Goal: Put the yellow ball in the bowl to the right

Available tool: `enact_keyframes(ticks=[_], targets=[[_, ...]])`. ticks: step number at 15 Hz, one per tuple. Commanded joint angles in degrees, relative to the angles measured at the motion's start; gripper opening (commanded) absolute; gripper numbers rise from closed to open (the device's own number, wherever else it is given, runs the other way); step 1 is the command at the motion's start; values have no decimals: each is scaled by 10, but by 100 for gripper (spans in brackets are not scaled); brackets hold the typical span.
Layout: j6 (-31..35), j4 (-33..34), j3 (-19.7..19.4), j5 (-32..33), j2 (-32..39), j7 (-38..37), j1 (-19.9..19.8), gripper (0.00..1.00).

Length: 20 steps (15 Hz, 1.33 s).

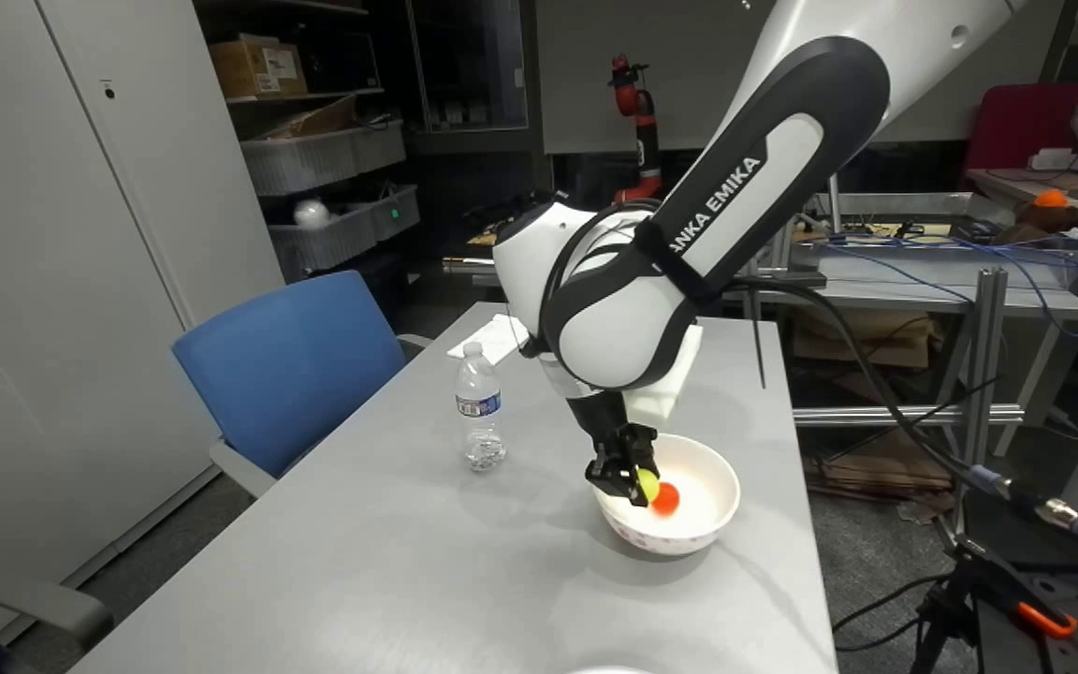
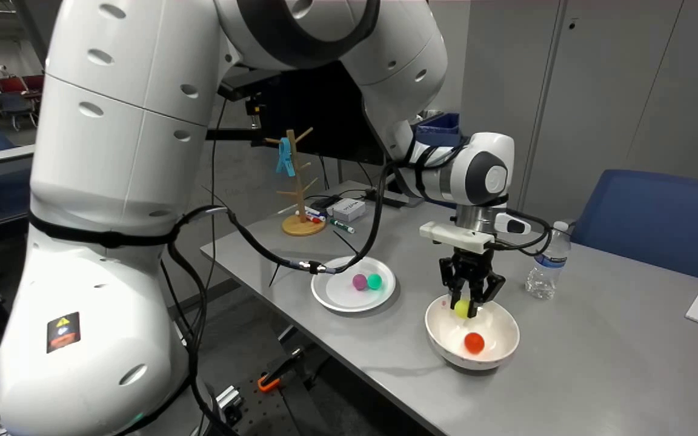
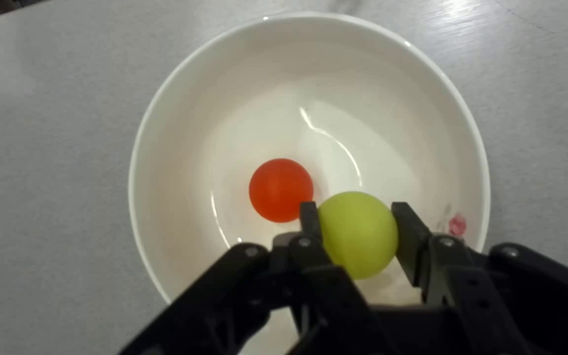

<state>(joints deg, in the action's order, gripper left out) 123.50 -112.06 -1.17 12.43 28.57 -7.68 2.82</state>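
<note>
**Your yellow ball (image 3: 360, 241) is held over the white bowl (image 3: 264, 93)**

Your gripper (image 2: 463, 308) points down and pinches the yellow ball between its two fingers (image 3: 411, 241), one on each side. The ball is round, so each way across is as long as the next. It hangs over the inside of the white bowl, off to one side of the middle (you can't tell here if its bottom dips below the rim). The bowl's mouth faces up, and an orange-red ball (image 3: 281, 190) lies in it, near the middle.

One edge of the table (image 2: 573, 369) runs near the bowl. Away from that edge, the gray top goes out wide and gives you room. In an exterior view, a plate (image 2: 338, 293) with a purple ball (image 2: 359, 281) and a green ball (image 2: 374, 281) sits to the left of the bowl, apart from it. A bottle (image 1: 480, 409) stands up near the bowl, away from that edge.
</note>
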Motion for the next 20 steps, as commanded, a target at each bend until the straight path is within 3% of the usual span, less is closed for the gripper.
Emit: enact_keyframes(ticks=[1, 6, 20], targets=[[-4, 24, 0, -23, 16, 4, -2, 66], [-1, 5, -3, -15, -4, -4, 5, 100], [16, -129, 16, -3, -173, -4, 20, 100]])
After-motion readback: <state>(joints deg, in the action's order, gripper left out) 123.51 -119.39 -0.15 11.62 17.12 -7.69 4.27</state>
